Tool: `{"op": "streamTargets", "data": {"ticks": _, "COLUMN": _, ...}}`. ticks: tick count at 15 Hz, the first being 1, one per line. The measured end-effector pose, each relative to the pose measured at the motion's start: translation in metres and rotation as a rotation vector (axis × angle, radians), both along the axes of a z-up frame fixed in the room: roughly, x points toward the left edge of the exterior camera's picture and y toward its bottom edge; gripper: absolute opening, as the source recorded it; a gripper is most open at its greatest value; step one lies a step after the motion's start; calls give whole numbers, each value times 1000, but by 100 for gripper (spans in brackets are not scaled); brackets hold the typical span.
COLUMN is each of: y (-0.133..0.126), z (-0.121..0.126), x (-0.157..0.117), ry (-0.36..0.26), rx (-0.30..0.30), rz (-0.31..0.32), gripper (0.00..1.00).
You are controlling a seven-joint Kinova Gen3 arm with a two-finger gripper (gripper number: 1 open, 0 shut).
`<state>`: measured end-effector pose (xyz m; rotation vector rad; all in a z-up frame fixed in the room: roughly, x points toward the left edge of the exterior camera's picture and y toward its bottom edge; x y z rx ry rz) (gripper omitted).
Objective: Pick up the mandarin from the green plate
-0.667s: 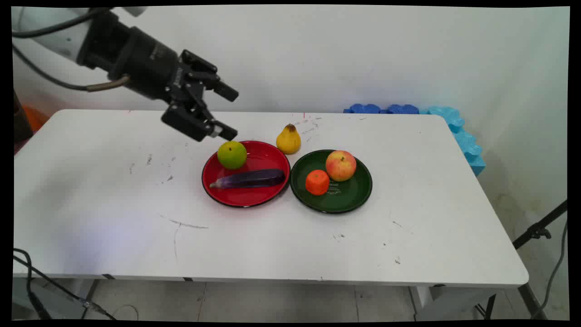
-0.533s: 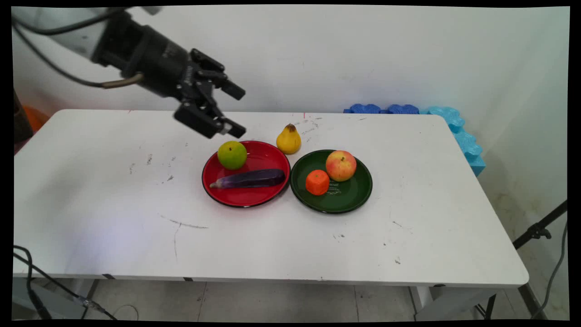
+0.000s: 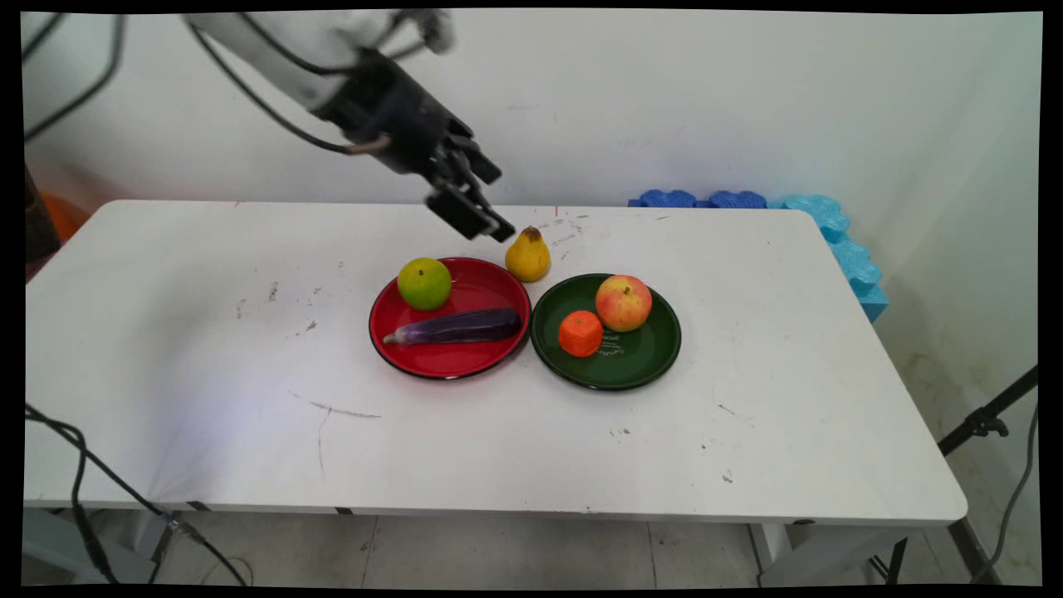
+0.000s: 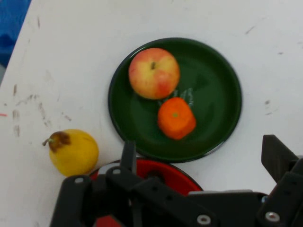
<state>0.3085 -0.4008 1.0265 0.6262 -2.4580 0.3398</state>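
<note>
Here the pincer (image 3: 495, 203), fingers spread and empty, hovers just beside the yellow pear (image 3: 528, 256).

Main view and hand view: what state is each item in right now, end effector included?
end effector: open, empty, raised beside the pear
pear: upright on the bare table, behind both plates
green apple: on the red plate
eggplant: lying flat on the red plate
red apple: on the green plate, stem up
orange: on the green plate

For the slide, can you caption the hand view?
Open gripper above the red plate's rim, facing a green plate with apple and orange; yellow pear alongside.
</note>
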Motion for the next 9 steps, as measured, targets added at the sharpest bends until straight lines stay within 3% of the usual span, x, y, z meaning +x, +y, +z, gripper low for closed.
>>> {"op": "streamTargets", "data": {"ticks": 5, "y": -29, "z": -35, "x": -25, "ry": -47, "rx": 56, "rz": 42, "gripper": 100}}
{"op": "streamTargets", "data": {"ticks": 9, "y": -48, "z": -78, "x": -51, "ry": -80, "rx": 126, "rz": 74, "gripper": 100}}
